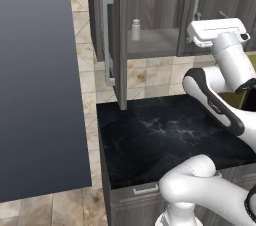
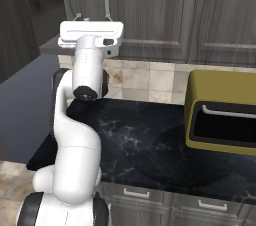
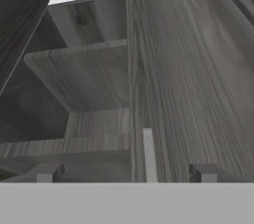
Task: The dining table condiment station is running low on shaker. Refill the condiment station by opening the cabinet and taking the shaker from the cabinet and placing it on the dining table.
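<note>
A rendered kitchen scene with 1 white robot arm and 1 dark grey wood-grain cabinet (image 1: 150, 15) mounted above a black marble worktop (image 1: 165, 135).

In the left base view, 1 cabinet door (image 1: 119, 40) stands swung out toward the camera, edge-on, carrying 1 long silver bar handle (image 1: 107, 40). 1 small pale shaker (image 1: 135, 29) stands upright on the open shelf, near the shelf's left front corner, just behind the open door. A 2nd bar handle (image 1: 197, 1) sits on the shut door to the right.

The gripper (image 3: 126, 172) is raised in front of the cabinet, to the right of the shaker and well apart from it. In the hand view its 2 finger tips stand wide apart with nothing between them, facing the wood panels and shelf edges.

1 mustard-yellow appliance (image 2: 220, 112) rests at the worktop's right side, cut off by the frame edge. A large flat grey-blue panel (image 1: 37, 85) hides the left of the scene.
</note>
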